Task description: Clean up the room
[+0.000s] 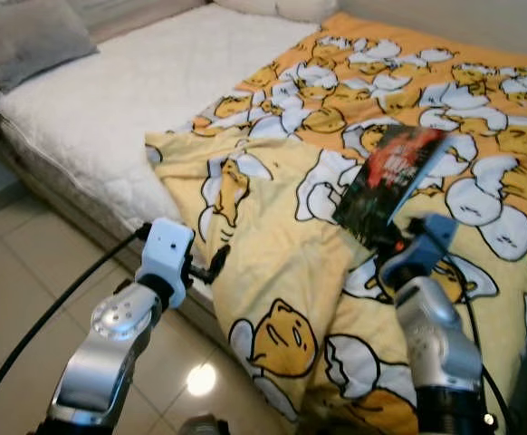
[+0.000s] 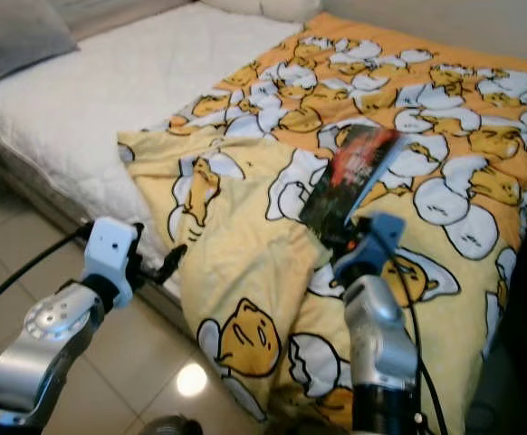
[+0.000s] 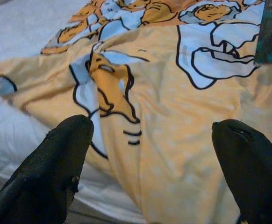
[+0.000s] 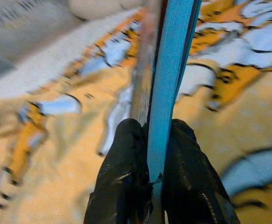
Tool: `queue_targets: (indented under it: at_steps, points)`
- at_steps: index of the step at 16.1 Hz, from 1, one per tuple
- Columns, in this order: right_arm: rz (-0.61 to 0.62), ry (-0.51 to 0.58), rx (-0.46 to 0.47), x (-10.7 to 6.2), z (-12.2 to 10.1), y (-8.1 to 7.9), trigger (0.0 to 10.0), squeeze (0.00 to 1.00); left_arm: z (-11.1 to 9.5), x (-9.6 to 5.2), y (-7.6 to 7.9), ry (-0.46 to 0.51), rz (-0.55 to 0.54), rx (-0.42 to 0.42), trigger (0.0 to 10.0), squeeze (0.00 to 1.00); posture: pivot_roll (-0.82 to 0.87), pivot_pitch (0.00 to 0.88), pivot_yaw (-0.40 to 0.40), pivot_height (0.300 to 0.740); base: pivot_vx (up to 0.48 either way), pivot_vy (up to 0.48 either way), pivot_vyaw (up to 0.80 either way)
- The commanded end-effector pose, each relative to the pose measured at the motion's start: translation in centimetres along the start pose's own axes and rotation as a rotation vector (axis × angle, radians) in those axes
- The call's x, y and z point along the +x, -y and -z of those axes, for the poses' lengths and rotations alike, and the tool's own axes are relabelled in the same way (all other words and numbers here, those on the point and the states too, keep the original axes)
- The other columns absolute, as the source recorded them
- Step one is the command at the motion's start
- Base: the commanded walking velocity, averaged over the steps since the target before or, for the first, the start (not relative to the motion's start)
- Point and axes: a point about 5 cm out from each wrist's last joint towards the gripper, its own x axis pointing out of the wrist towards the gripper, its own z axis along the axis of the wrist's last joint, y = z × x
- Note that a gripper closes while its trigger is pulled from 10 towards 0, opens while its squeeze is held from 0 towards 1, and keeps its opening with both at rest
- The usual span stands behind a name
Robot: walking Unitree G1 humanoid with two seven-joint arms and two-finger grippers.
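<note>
1. My right gripper (image 4: 147, 154) has its jaws clamped on the book's (image 1: 392, 181) lower edge, so it lifts clear of the egg-print blanket (image 1: 291, 272).
2. My left gripper (image 3: 150, 163), jaws apart, waits near the bed (image 1: 128, 100) edge, ready to assist.

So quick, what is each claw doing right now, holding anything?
Left claw: open, holding nothing, hovering by the yellow blanket.
Right claw: closed on the edge of a dark book, above the blanket.
</note>
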Motion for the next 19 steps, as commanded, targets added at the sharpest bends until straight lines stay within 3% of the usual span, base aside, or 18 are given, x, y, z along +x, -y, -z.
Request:
queue_targets:
  at_steps: [1,2,3,4,5,6,8,11,12,13,14,16,19]
  points:
    - [0.052,0.039,-0.079,0.0,-0.9,0.3,10.0,0.0,-0.2,0.3,-0.3,0.004,-0.031,0.018,10.0,0.81,-0.01,0.0,0.048,0.74,0.0,0.0,-0.8]
    - [0.111,0.043,-0.073,-0.3,-0.7,1.3,10.0,0.0,0.0,0.2,-0.4,-0.018,-0.056,0.022,10.0,0.6,0.01,0.0,0.031,0.74,0.0,0.0,-0.78]
    - [0.14,0.054,-0.077,-0.4,-0.8,1.6,10.0,0.0,0.0,0.2,-0.4,-0.023,-0.064,0.03,10.0,0.6,0.01,0.0,0.03,0.74,0.0,0.0,-0.78]
    - [0.164,0.069,-0.072,-0.7,-0.9,1.9,10.0,0.0,0.0,-0.1,-0.7,-0.013,-0.094,0.021,10.0,0.35,0.02,0.0,0.017,0.74,0.0,0.0,-0.79]
    - [0.146,0.063,-0.077,-0.7,-0.9,1.7,10.0,0.0,0.0,-0.3,-1.1,-0.009,-0.125,0.009,10.0,0.24,0.04,0.0,0.002,0.74,0.0,0.0,-0.79]
    - [0.122,0.06,-0.091,-0.5,-0.8,1.4,10.0,0.0,0.2,-0.4,-1.6,-0.005,-0.157,-0.014,10.0,0.0,0.04,0.0,-0.007,0.74,0.0,0.0,-0.79]
    - [0.084,0.073,-0.086,-0.5,-0.9,0.5,10.0,0.0,0.0,-0.7,-2.3,0.016,-0.186,-0.032,10.0,0.0,0.03,0.0,0.0,0.74,0.0,0.0,-0.79]
    - [0.038,0.055,-0.108,-0.1,-0.5,-0.6,10.0,0.0,0.4,-0.9,-1.8,0.0,-0.184,-0.025,10.0,0.0,0.05,0.0,-0.006,0.74,0.0,0.0,-0.8]
    - [0.021,0.042,-0.094,0.0,-0.3,-1.0,10.0,0.0,0.3,-1.0,-1.4,0.015,-0.174,-0.004,10.0,0.0,0.06,0.0,-0.012,0.74,0.0,0.0,-0.8]
    - [0.018,0.033,-0.076,0.0,-0.1,-1.3,10.0,0.0,0.3,-0.9,-2.0,-0.002,-0.221,0.075,10.0,0.0,0.05,0.0,-0.008,0.74,0.0,0.0,-0.8]
    - [0.008,0.029,-0.082,0.0,0.1,-1.6,10.0,0.0,0.2,-0.6,-2.4,0.009,-0.231,0.022,10.0,0.0,0.05,0.0,-0.008,0.74,0.0,0.0,-0.8]
    - [0.006,0.016,-0.11,0.0,0.4,-1.7,10.0,0.0,0.3,-0.7,-2.5,0.012,-0.229,0.024,10.0,0.0,0.04,0.0,-0.008,0.74,0.0,0.0,-0.8]
    - [0.021,0.002,-0.116,0.0,0.6,-1.5,10.0,0.0,0.0,-0.8,-3.8,0.029,-0.318,-0.006,10.0,0.0,0.03,0.0,0.001,0.74,0.0,0.0,-0.8]
